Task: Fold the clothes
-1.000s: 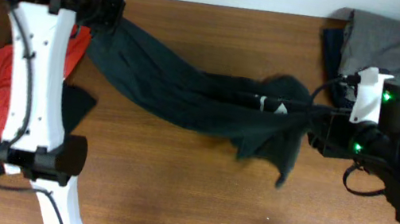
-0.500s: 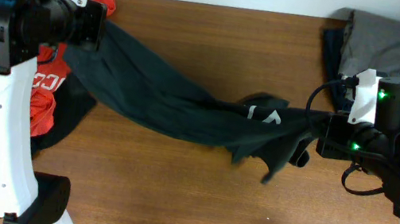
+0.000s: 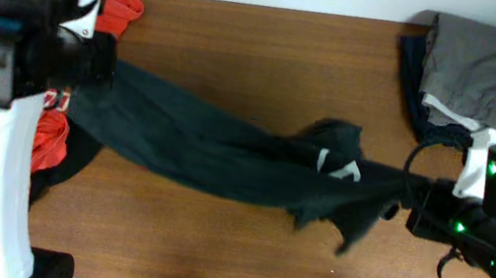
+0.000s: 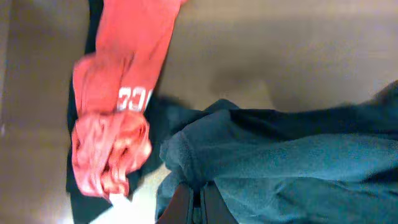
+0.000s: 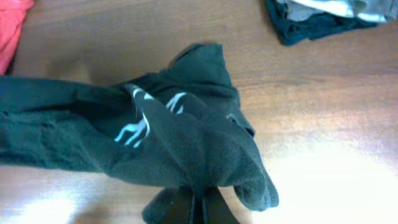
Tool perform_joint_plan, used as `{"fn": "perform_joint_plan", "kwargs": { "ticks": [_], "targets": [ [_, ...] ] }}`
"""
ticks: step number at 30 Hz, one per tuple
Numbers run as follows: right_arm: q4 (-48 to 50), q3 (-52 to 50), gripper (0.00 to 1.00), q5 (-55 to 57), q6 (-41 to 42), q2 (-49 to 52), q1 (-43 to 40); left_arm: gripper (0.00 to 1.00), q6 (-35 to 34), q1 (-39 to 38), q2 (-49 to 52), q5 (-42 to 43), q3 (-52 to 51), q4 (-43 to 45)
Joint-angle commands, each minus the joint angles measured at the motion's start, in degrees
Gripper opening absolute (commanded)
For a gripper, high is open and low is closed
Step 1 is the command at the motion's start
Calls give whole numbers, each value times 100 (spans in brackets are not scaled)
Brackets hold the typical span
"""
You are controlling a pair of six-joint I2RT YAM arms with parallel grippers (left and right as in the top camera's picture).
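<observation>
So the left end effector (image 4: 196, 200): fingers almost pressed together at the bottom edge of the left wrist view, pinching a bunched edge of the dark tee (image 3: 216, 154). The right end effector (image 5: 199, 202) is the same deal, bottom centre of its own wrist view, clamped on the other end of that tee w/ cloth wadded over the tips.

From overhead we see the tee pulled out btwn the two arms as a long band. It runs from upper left toward mid right of the frame, w/ a loose flap hanging off its lower edge near the right end. Some white print (image 5: 140, 124) shows on the crumpled bit there, can't read it tho.

The red tee (image 4: 118, 112) sits heaped at the left of the frame, partly under the left arm, w/ white letters (image 4: 134, 96) on it and another dark cloth (image 3: 63, 170) beneath. Upper right corner has a folded pile (image 3: 479, 66), grey on top of smth dark. All on a brown wooden surface (image 3: 272, 53).
</observation>
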Motion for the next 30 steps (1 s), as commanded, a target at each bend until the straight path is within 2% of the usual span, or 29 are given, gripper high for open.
{"fn": "perform_joint_plan", "kwargs": {
  "ticks": [1,7,12,19,22,25,30],
  "targets": [
    [-125,98,4,160,151,-234,-11,1,-586,4,-98,-629,-643,4],
    [-243,647,4,164,221,-608,-11,1,-734,4,-494,-748,-691,72],
    [-802,1552,4,682,748,-662,-11,1,-929,4,-1123,-743,-691,31],
    [-800,1427,4,909,785,-302,-9,1,-1252,4,-1255,-1029,-1060,85],
    [-800,1298,4,909,662,151,-9,1,-1443,4,-1246,-1250,-1808,520],
    [-699,1202,4,907,435,787,-9,1,-1443,4,-1246,-1231,-2732,1362],
    [-83,1117,4,905,81,2291,-11,1,-1482,4,-1241,-1233,-4516,3252]
  ]
}}
